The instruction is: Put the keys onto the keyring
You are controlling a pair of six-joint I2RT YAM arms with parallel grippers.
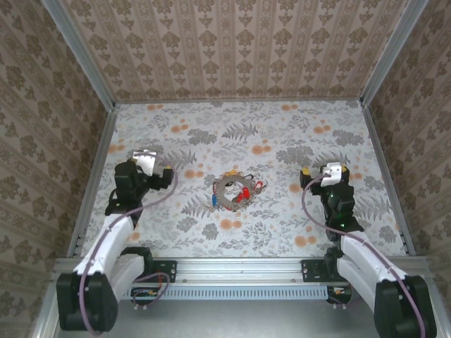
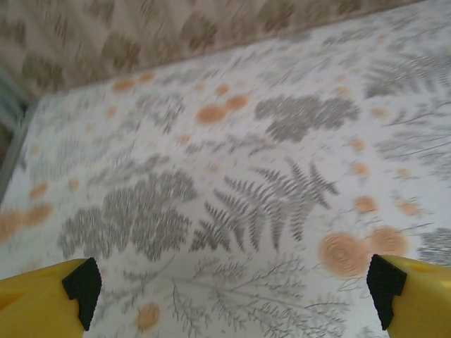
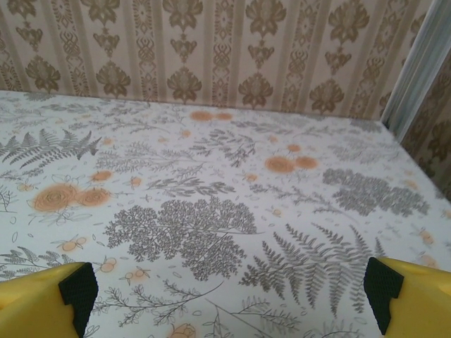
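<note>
On the left, our left fingers (image 2: 77,285) are spread wide apart, with nothing between them. Under them we see just the flowery bench (image 1: 282,134).

To the right of those fingers, well apart from them, lies the keyring (image 1: 224,189). It is about halfway between our two sets of fingers. The keys (image 1: 243,193) are all bunched up at it, with red and blue bits showing. They are too small for us to tell if each one is really hooked on or just lying on top.

On the right, our right fingers (image 3: 74,289) are spread wide too and hold nothing. The keyring is well off to their left.

We think the job is nearly done or done, because every key we can see is at the ring. What may be left is to check that none is loose.
</note>
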